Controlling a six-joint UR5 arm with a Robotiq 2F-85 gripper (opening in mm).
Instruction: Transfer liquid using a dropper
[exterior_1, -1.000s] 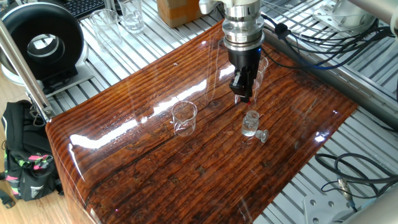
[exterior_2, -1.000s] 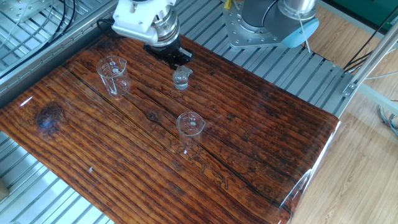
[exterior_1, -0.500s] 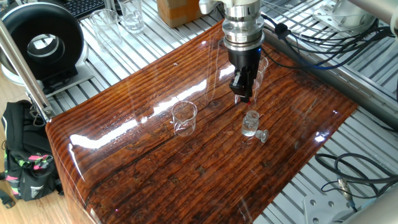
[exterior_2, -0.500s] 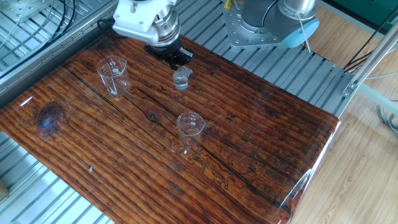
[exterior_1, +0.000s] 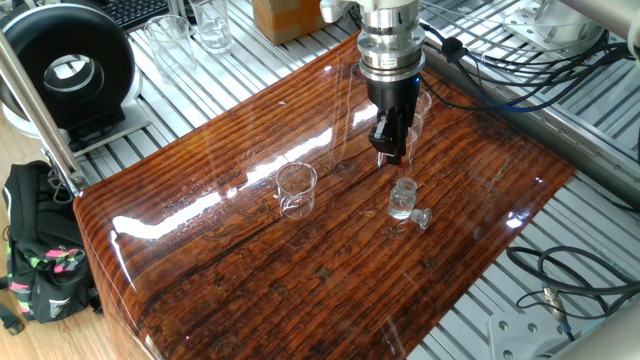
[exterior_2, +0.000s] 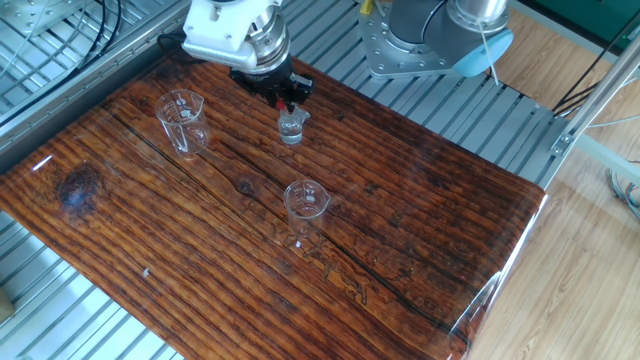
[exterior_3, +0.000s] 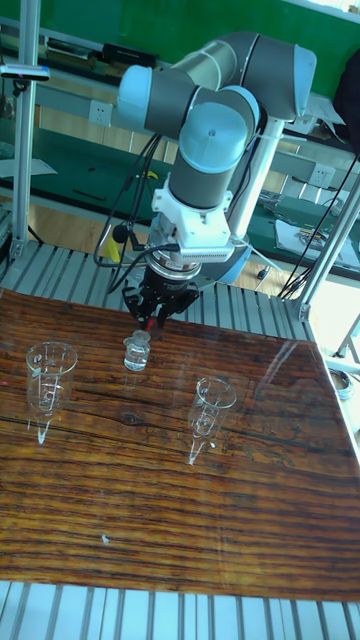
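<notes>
We see the pincer (exterior_1: 390, 150) hanging above the wooden desk (exterior_1: 250, 270), pointing down, with its black fingers (exterior_3: 150, 305) drawn close around a small red bulb. That bulb belongs to the dropper (exterior_2: 291, 105), whose red end (exterior_3: 148, 322) shows right at the pincer's tips; the clear tube below it is too thin for us to follow, so we cannot tell how far it reaches. Directly beneath the pincer stands a small clear bottle (exterior_1: 402, 198), open at the top, and the dropper sits just above its mouth. The bottle's stopper (exterior_1: 422, 217) lies on the desk touching or just beside the bottle's foot. We can make out clear liquid in the small bottle.

In the tall fixed view, one clear beaker (exterior_3: 50, 370) stands to the left of the pincer, well apart from it. A second clear beaker (exterior_3: 214, 400) stands lower right of the pincer, nearer the camera, also apart from the bottle (exterior_3: 136, 351). Both beakers stand upright on the desk.
</notes>
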